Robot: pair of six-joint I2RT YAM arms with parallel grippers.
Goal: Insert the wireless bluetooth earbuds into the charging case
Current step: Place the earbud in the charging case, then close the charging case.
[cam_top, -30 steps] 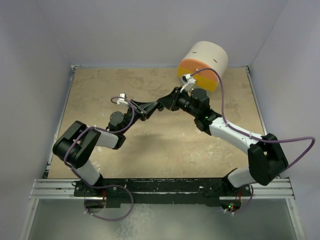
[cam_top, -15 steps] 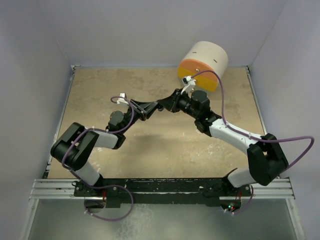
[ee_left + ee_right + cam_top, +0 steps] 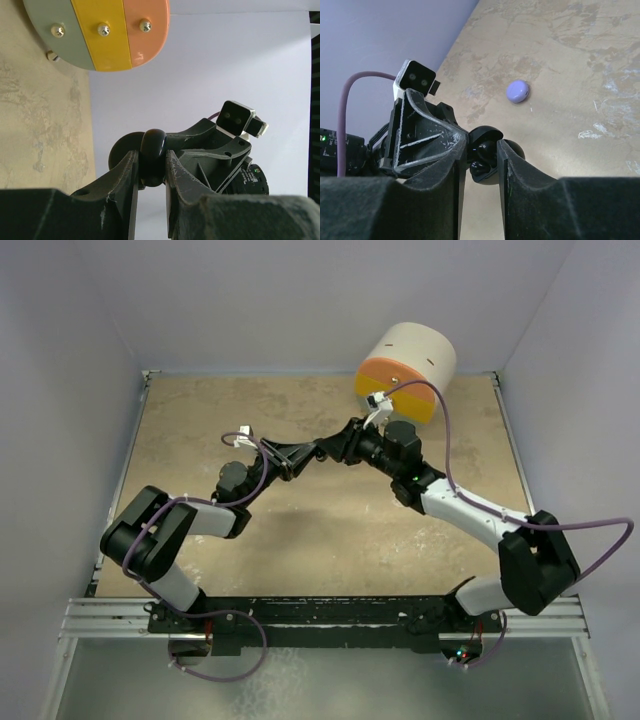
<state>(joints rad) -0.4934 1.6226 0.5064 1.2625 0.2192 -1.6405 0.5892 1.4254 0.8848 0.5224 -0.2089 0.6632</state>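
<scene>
**Top view.** Two arms reaching inward over the mottled beige tabletop point(image 3: 200, 430), grippers meeting nose to nose near its centre, the left one entering from 8 o'clock and the right one from 4 o'clock. At 1 o'clock of the table, against the back wall, a cream cylinder with an orange-and-yellow end face point(image 3: 405, 365), tilted toward the arms.

**Left wrist view.** Left gripper point(image 3: 151, 167) with both fingers pressed onto the sides of a glossy black rounded charging case point(image 3: 152, 145), no gap visible on either side. Behind the pinched part, at 9 o'clock of it, a black disc-shaped portion of the same case. Opposite, the right arm's black fingers opening around the case, its small wrist camera point(image 3: 239, 117) at 2 o'clock. At 11 o'clock, a round panel striped grey-green, yellow and peach point(image 3: 100, 30), with three screw heads.

**Right wrist view.** Right gripper point(image 3: 481, 150) opening to let go of the black case, a rounded lid-like lobe showing just above the fingertips. Small pale lilac rounded earbud point(image 3: 518, 91) lying loose on the tabletop at 1 o'clock of the fingertips, apart from case and grippers. Black earbud not distinguishable from the black case. At 10 o'clock, a purple cable point(image 3: 355, 85) looping toward the left arm.
</scene>
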